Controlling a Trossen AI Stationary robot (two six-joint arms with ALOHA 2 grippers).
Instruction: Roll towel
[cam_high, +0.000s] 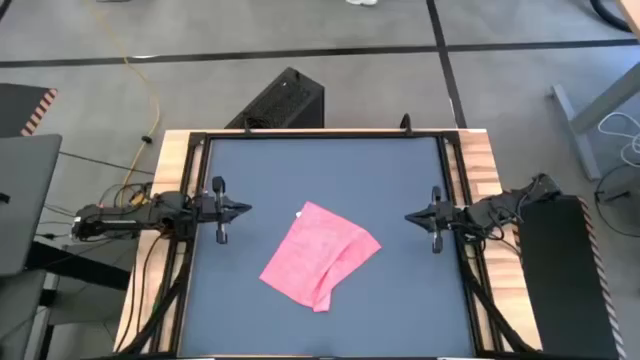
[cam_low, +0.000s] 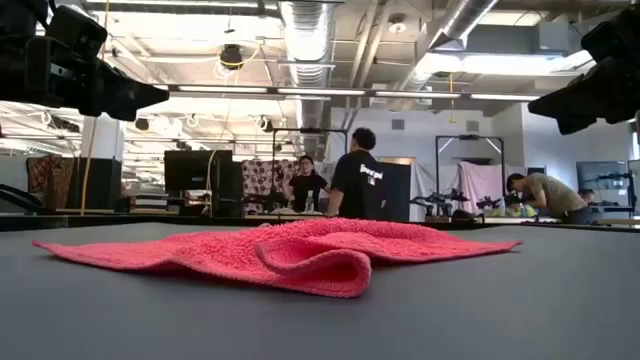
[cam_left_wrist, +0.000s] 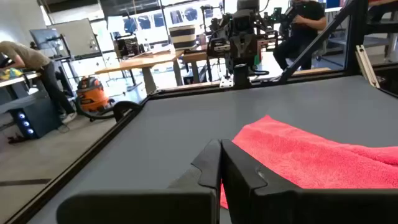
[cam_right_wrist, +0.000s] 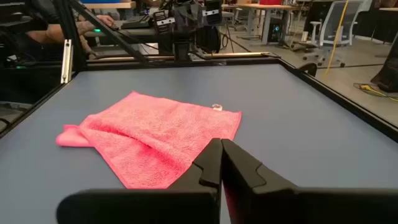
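The pink-red towel lies spread on the dark table mat, near the middle, turned at an angle, with its right-hand near part folded over itself. My left gripper hovers shut at the table's left side, above the mat, pointing toward the towel. My right gripper hovers shut at the right side, pointing toward the towel. Neither touches the cloth.
A raised black frame rims the mat, with wooden boards outside it. Free mat lies all around the towel. People stand and work at benches in the room beyond the far edge.
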